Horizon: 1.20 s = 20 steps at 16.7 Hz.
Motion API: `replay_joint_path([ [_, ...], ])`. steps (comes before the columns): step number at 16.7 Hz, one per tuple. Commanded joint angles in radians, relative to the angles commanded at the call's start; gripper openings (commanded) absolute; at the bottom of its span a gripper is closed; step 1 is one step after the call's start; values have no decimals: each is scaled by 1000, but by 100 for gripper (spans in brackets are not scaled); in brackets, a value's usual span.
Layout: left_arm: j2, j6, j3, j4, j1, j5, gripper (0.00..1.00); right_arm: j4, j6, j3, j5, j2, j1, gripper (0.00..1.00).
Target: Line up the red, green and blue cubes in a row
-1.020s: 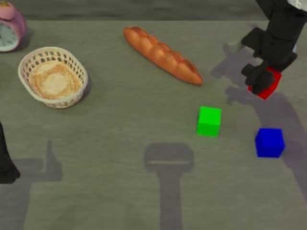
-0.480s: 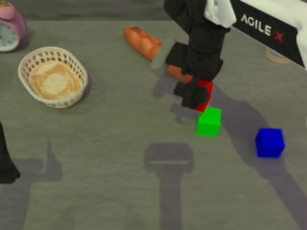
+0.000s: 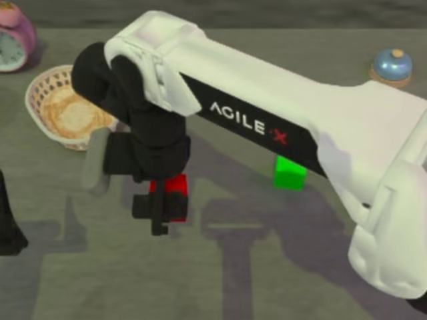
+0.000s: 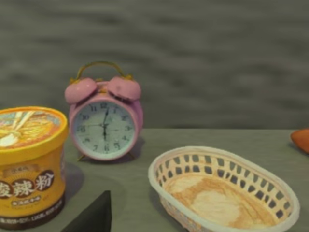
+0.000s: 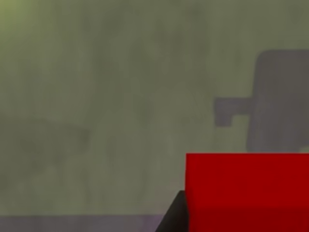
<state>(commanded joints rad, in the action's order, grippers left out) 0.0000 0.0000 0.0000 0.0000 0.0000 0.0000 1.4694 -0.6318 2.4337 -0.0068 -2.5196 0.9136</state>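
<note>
**Red cube carried across the worktop by the right arm**

The red cube (image 3: 175,190) was held in the right gripper (image 3: 160,207), whose jaws were clamped on it, left of centre on the worktop (image 3: 280,280) and well to the left of the green cube (image 3: 289,173). The white AgileX arm was stretched diagonally over the scene from the right, so that much of the middle was covered. The blue cube was not to be seen in any view and was judged to be hidden beneath the arm. In the right wrist view the red cube (image 5: 246,191) filled the lower corner, with bare worktop beyond it; whether it was resting on the surface or hanging just above could not be told. The placing was judged to be meant as the left end of a row with the green cube.

A white wicker basket (image 3: 47,100) stood at the far left, partly covered by the arm; nothing lay in it (image 4: 222,191), only its tan base being shown. A pink alarm clock (image 4: 105,123) stood behind it, with a yellow tub (image 4: 30,164), lid shut, beside that. A service bell (image 3: 391,65) sat at the far right. The left gripper (image 3: 10,230) was parked at the left edge; the state of its jaws could not be told.
</note>
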Motion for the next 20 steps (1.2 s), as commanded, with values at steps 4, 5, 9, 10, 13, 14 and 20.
replay_joint_path([
  [4,0,0,0,0,0,0,100,4,0,7,0,-2,12,0],
  [5,0,0,0,0,0,0,100,2,2,4,-1,2,10,0],
  [9,0,0,0,0,0,0,100,-72,1,-69,-1,9,12,0],
  [10,0,0,0,0,0,0,100,-109,1,-107,-1,10,11,0],
  [13,0,0,0,0,0,0,100,-225,2,-235,-1,11,12,0],
  [14,0,0,0,0,0,0,100,-255,2,-264,-1,11,12,0],
  [20,0,0,0,0,0,0,100,-284,1,-293,0,10,14,8],
])
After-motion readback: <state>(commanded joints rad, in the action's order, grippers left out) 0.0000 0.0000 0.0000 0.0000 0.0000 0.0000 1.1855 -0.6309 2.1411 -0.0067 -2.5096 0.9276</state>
